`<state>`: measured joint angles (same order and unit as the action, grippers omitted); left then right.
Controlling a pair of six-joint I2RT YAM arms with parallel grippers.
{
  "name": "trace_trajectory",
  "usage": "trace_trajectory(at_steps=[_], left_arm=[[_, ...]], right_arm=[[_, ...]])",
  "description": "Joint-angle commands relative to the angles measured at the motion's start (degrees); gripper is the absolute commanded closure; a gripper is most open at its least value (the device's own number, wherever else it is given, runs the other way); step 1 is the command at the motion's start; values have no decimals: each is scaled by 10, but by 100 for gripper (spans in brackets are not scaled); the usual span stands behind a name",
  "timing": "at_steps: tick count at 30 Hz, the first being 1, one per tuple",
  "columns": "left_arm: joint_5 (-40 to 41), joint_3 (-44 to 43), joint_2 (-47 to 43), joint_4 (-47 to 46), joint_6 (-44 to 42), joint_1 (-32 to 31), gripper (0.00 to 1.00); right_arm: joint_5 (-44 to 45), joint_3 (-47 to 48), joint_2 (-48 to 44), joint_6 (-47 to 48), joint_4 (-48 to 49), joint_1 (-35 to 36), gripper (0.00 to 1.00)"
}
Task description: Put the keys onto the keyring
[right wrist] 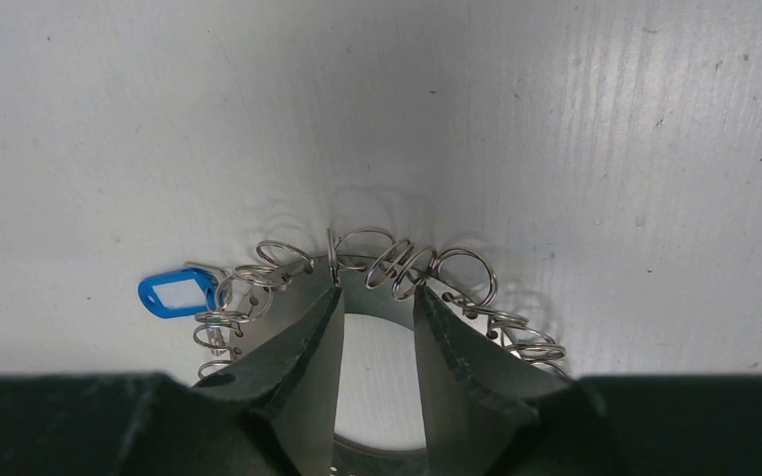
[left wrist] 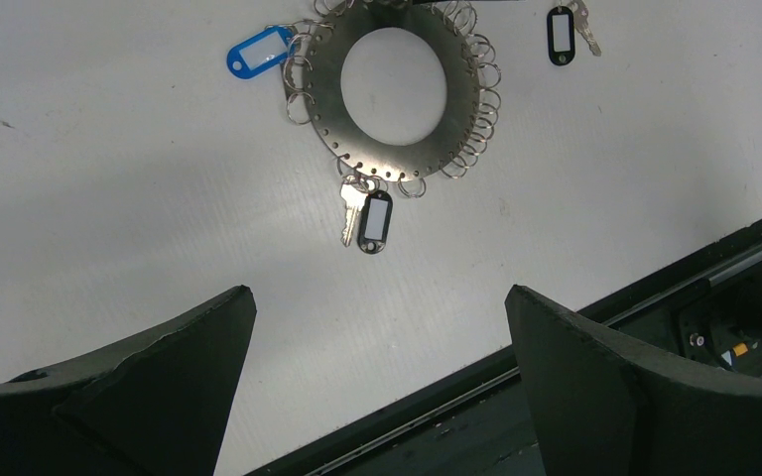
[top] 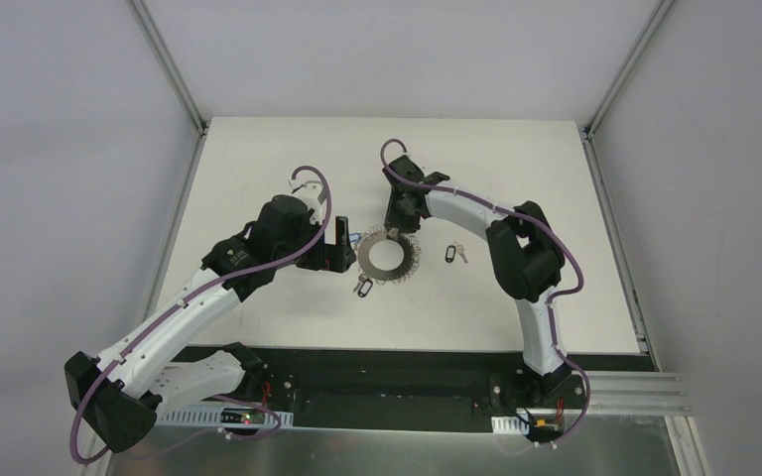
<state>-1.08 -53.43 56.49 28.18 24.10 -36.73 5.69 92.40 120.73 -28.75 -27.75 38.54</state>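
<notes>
The keyring [top: 389,256], a flat grey ring rimmed with wire loops, lies mid-table. One key with a black tag [left wrist: 375,220] hangs from a loop at the ring's near edge. A blue-tagged key [left wrist: 258,50] sits among the loops on its left side. Another black-tagged key [top: 451,254] lies loose to the right of the ring. My right gripper [right wrist: 378,294] stands over the far rim of the keyring [right wrist: 293,297], its jaws a little apart with nothing between them and its left fingertip against a loop. My left gripper [left wrist: 379,290] is wide open and stands left of the ring.
The black front rail [left wrist: 655,288] of the table runs well clear of the left fingers. Grey walls and an aluminium frame [top: 174,74] enclose the white table [top: 516,159].
</notes>
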Motion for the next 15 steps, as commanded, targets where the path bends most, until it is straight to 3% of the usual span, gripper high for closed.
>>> trace_trajectory(at_steps=[1, 15], left_arm=[[-7, 5, -6, -14, 7, -3, 0], [-9, 6, -11, -14, 7, -3, 0]], right_arm=[[12, 10, -21, -15, -8, 4, 65], [35, 69, -32, -23, -44, 3, 64]])
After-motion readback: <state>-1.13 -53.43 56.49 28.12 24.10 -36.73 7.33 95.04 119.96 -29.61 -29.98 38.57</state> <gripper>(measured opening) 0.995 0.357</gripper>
